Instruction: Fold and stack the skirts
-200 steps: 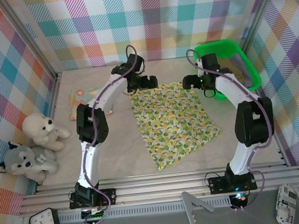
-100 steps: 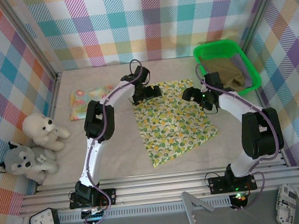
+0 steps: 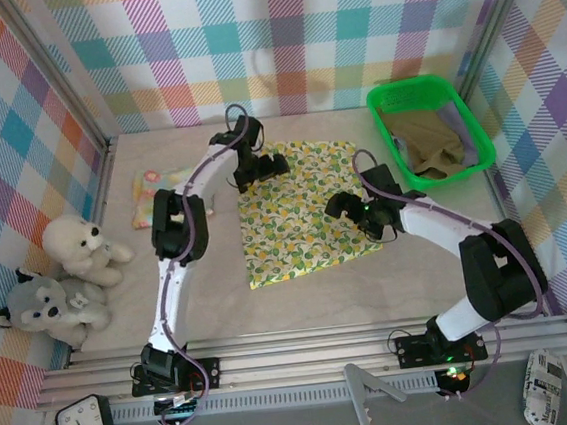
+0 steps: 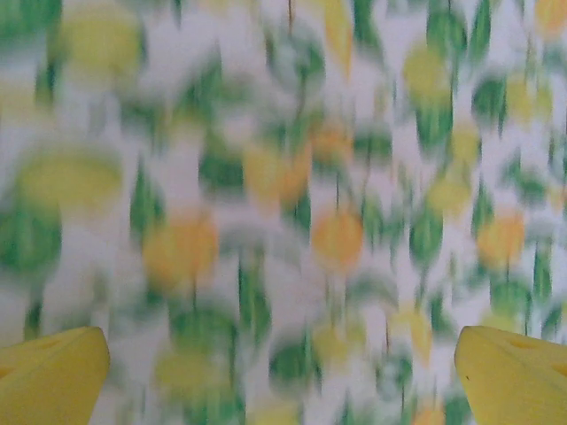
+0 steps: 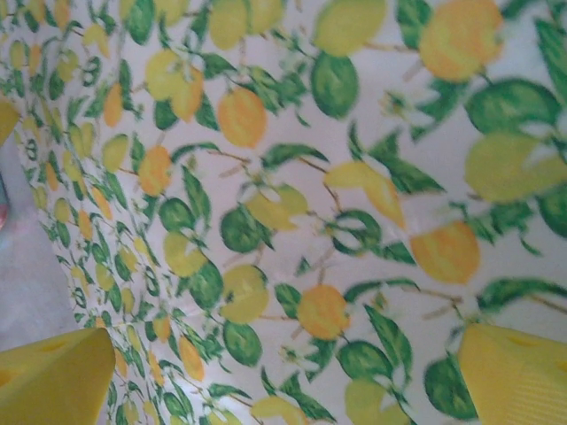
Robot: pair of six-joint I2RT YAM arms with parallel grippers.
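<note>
The yellow-green floral skirt (image 3: 295, 226) lies spread flat mid-table. My left gripper (image 3: 262, 166) hovers over its far left part, open; in the left wrist view its yellow fingertips (image 4: 53, 376) stand wide apart over the blurred print (image 4: 292, 195). My right gripper (image 3: 345, 207) is over the skirt's right side, open, with its fingertips (image 5: 53, 381) spread above the lemon print (image 5: 292, 221) and nothing between them. A folded pale yellow-pink floral skirt (image 3: 150, 185) lies at the left, partly behind the left arm. The olive-khaki skirt (image 3: 426, 144) and a lavender-grey one (image 3: 471, 157) sit in the tray.
The green plastic tray (image 3: 386, 132) stands at the back right. A white plush (image 3: 84, 247) and a grey plush (image 3: 52, 307) sit by the left wall. Bare table (image 3: 420, 270) shows in front of and to the right of the spread skirt.
The yellow-green skirt has shifted left and lies squarer and flatter. My right gripper has come away from the tray, forward and left over the skirt; the left gripper moved slightly left.
</note>
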